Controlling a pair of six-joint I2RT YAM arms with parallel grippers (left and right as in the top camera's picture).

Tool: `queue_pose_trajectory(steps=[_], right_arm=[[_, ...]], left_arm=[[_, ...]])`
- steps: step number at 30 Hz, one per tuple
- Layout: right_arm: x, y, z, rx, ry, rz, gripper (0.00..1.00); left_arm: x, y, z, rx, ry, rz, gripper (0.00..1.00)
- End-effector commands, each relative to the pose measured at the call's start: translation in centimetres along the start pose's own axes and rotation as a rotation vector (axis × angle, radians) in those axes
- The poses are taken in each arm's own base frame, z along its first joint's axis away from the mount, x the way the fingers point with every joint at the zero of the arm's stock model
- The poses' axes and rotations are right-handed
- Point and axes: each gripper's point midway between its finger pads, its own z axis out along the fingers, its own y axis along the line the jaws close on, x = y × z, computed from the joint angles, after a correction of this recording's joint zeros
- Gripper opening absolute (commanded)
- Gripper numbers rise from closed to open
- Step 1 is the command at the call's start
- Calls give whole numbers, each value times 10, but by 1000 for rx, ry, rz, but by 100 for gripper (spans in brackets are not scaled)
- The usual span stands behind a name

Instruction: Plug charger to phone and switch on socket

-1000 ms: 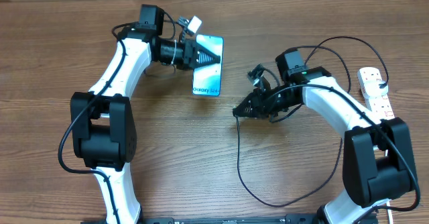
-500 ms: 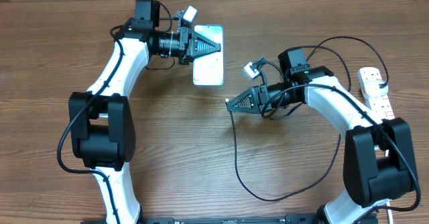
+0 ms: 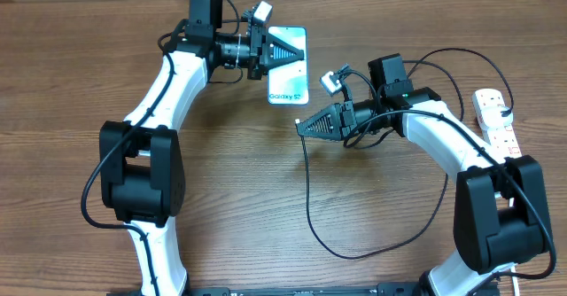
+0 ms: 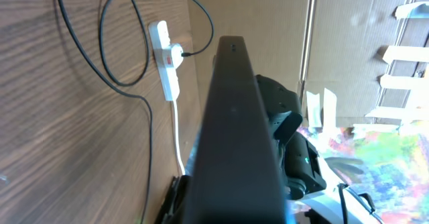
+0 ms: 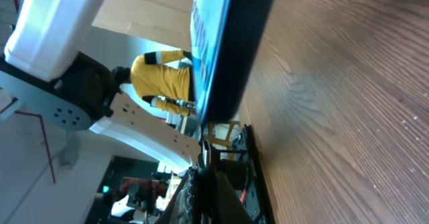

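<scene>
My left gripper (image 3: 295, 55) is shut on the phone (image 3: 285, 81), gripping its far end and holding it off the table. The phone has a teal screen, and its white "Galaxy" end points toward my right gripper. In the left wrist view the phone (image 4: 234, 130) shows as a dark edge. My right gripper (image 3: 306, 128) is shut on the charger's connector tip (image 5: 206, 153), a short gap from the phone's near end (image 5: 224, 43). The black cable (image 3: 312, 216) hangs from it and loops over the table to the white socket strip (image 3: 494, 119) at far right, which also shows in the left wrist view (image 4: 165, 56).
The cable loop (image 3: 381, 252) lies on the wooden table in front of my right arm. The socket strip's white cord (image 4: 178, 137) runs off past the table edge. Cardboard panels (image 4: 348, 43) stand behind the table.
My left gripper has carried the phone right and toward the back. My right gripper has moved left and back with the connector, closing on the phone's Galaxy end.
</scene>
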Motion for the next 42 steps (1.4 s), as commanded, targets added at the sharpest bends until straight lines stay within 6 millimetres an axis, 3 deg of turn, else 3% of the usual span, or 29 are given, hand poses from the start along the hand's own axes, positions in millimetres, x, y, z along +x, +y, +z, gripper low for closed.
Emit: queue_pose_trajectory(steps=[1, 12, 37, 42], right_arm=[[-8, 15, -1, -34, -1, 26, 3], [-14, 15, -1, -32, -6, 3, 4], [-28, 14, -2, -2, -31, 19, 4], [-30, 8, -2, 30, -47, 49, 4]], left_arm=[[6, -12, 4, 16, 20, -17, 4], [12, -14, 16, 17, 47, -21, 4], [11, -13, 16, 12, 41, -22, 4], [8, -11, 16, -4, 25, -87, 4]])
